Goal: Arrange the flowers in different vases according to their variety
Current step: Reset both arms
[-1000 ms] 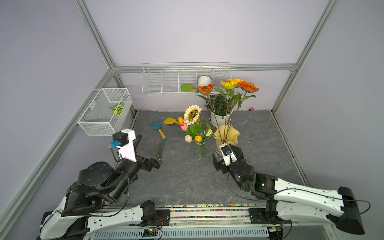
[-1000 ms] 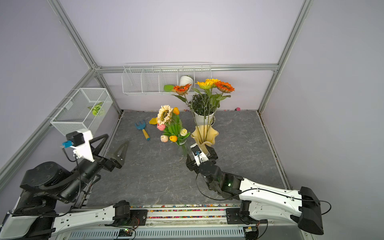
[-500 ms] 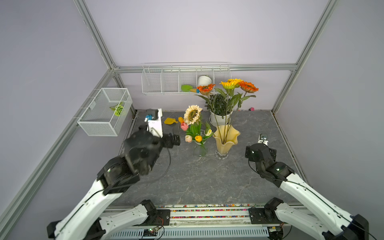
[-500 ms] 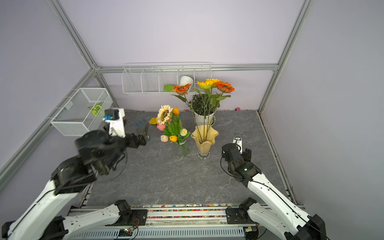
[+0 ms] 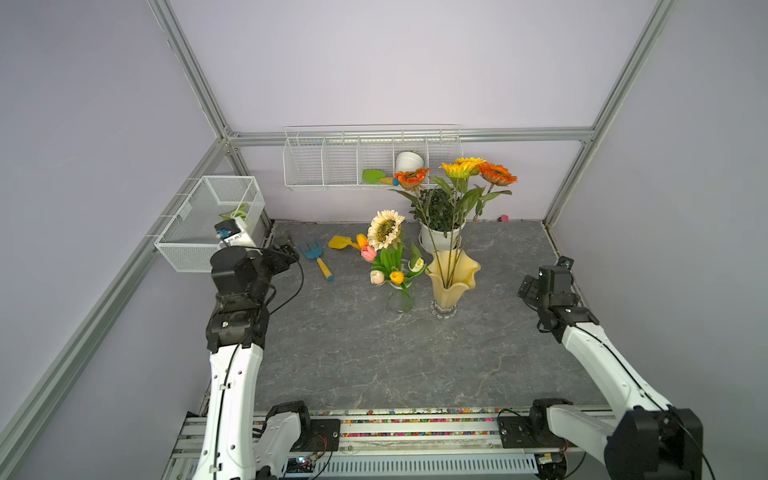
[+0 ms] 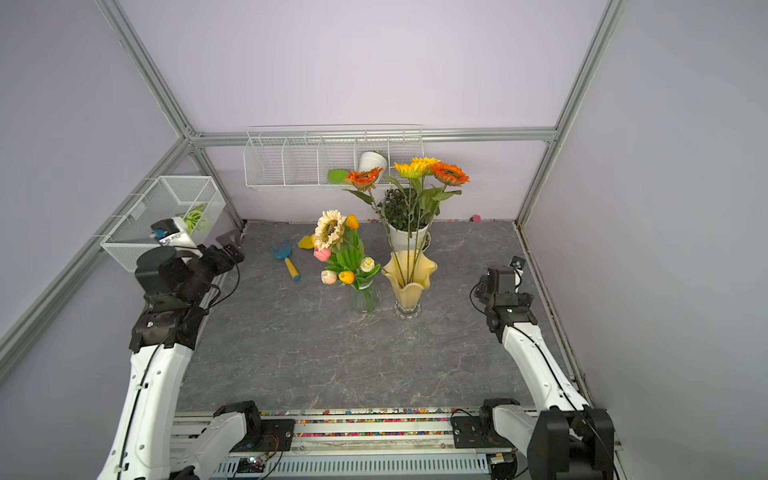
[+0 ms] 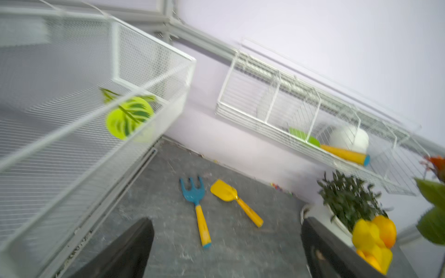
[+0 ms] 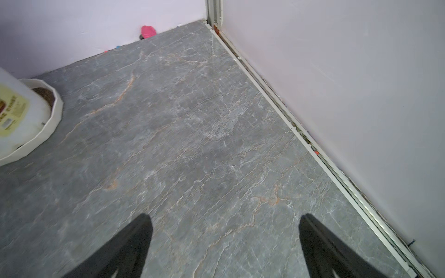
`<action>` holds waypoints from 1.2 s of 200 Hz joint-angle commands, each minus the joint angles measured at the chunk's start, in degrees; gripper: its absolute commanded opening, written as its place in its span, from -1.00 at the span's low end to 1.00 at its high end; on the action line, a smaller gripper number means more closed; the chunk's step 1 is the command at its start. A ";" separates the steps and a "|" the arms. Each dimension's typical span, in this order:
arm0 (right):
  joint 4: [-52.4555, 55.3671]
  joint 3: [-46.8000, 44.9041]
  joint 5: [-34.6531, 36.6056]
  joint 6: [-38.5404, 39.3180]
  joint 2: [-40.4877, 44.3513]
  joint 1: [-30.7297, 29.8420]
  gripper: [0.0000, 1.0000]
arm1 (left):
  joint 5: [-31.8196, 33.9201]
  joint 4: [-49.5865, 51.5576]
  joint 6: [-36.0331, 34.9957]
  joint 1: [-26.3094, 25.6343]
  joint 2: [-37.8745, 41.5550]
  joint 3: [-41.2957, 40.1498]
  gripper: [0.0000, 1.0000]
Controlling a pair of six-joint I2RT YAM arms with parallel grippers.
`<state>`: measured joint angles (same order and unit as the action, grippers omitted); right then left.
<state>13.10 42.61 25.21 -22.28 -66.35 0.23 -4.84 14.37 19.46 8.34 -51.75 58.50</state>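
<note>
- You are now holding both arms drawn back to the two sides of the bench (image 5: 374, 357); a second ago both were reaching in toward the middle, the right one just in front of the pale-yellow vase (image 5: 451, 277)
- The left tool (image 7: 225, 219) is hanging released and empty beside the wire basket (image 5: 187, 251), facing the blue rake (image 7: 196, 204) and the yellow shovel (image 7: 224, 191); its wrist view is smearing, so the arm is probably still swinging
- The right tool (image 8: 225, 215) is also gaping wide, carrying nothing over bare bench near the right wall, well apart from both vases
- The pale-yellow vase is standing upright in front of the potted plant (image 5: 436, 208), holding the orange sunflowers (image 5: 497, 174) and the yellow sunflower (image 5: 461, 166)
- The clear flask vase (image 5: 400, 300) is standing just beside it on your left, holding the tulip buds (image 5: 397, 276); the cream sunflower (image 5: 385, 229) appears to be rising out of that same bunch
- Neither vase nor any bloom is looking shifted since a second ago, so this retreat is reading as a pull-out after a placement, not a carry
- If the cream sunflower is counting as the same variety as the orange and yellow ones, it is still waiting in the wrong vase, and you are needing one more reach in
</note>
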 commanded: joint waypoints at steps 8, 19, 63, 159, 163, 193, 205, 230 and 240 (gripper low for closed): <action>-13.49 -0.82 0.50 4.06 -5.99 1.15 0.98 | 4.41 -9.32 1.74 1.50 0.55 -9.39 1.00; -19.69 -2.40 1.52 6.41 -8.03 1.19 0.98 | 6.54 -13.66 1.77 1.51 0.56 -13.79 1.00; -28.78 -5.29 -1.45 13.71 -11.80 0.74 0.98 | 17.77 -36.94 1.34 1.47 3.58 -35.74 1.00; -67.18 -25.62 -6.92 16.79 -17.13 -3.40 0.97 | 8.44 -70.23 -4.89 1.42 -18.72 -48.39 1.00; -67.16 -25.15 -5.41 15.57 -18.21 -3.35 0.97 | 7.83 -70.90 -5.17 1.42 -19.98 -48.15 1.00; -60.67 -20.02 -6.90 17.90 -20.97 -4.18 0.97 | 1.70 -74.97 -8.39 1.38 -27.65 -46.26 1.00; -60.29 -19.99 -6.83 17.69 -21.03 -4.22 0.97 | 0.28 -71.17 -10.00 0.67 -27.68 -44.24 1.00; -59.80 -19.83 -6.79 17.60 -20.87 -4.29 0.98 | -5.42 -78.19 -15.57 -1.84 -37.22 -41.42 0.98; -60.22 -19.97 -6.72 17.65 -20.99 -4.35 0.98 | -6.20 -68.80 -16.55 -2.18 -35.02 -38.84 0.99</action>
<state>-46.11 22.31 17.23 -5.06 -87.59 -3.79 -5.02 -57.76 8.82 7.70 -85.08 15.35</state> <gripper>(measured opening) 0.990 0.994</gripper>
